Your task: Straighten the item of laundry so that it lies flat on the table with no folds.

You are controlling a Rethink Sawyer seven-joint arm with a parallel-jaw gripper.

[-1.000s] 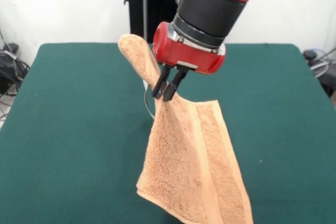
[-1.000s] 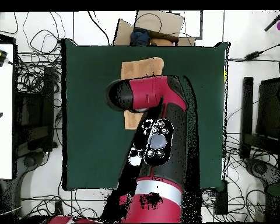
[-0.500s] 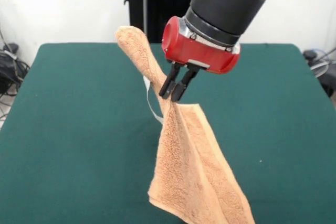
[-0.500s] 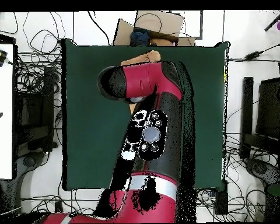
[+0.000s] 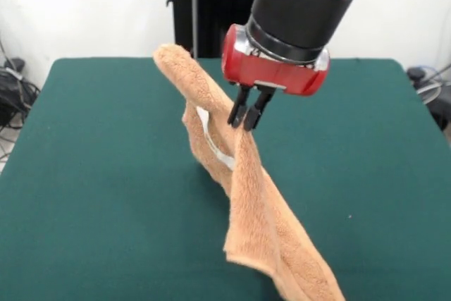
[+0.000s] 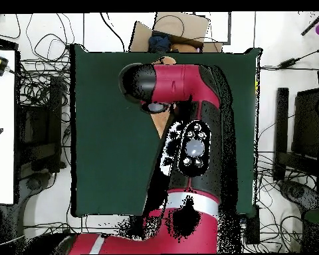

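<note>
Reaching down from the top of the front view, the red and black arm (image 5: 299,5) tilts slightly toward the lower left of the frame, its red wrist housing sitting just above centre. The gripper (image 5: 248,119) hangs below that housing with its two dark fingers (image 5: 238,109) drawn close together, clenched on a fold of the towel (image 5: 250,202) at about mid-frame.

From that pinch, one part of the towel rises as a narrow rolled strip toward the upper left of the frame, ending in a rounded tip. The rest drapes down toward the lower right, bunched and twisted, and is cut off by the bottom edge. A white tag (image 5: 213,142) loops beside the cloth just left of the gripper. How much of the towel's lower end rests on the table (image 5: 91,174) cannot be told.

Seen from overhead, the arm (image 6: 189,113) covers the middle of the green table (image 6: 102,133), hiding the gripper entirely. Only small tan patches of towel (image 6: 161,122) peek out above the arm and below its dark end.
</note>
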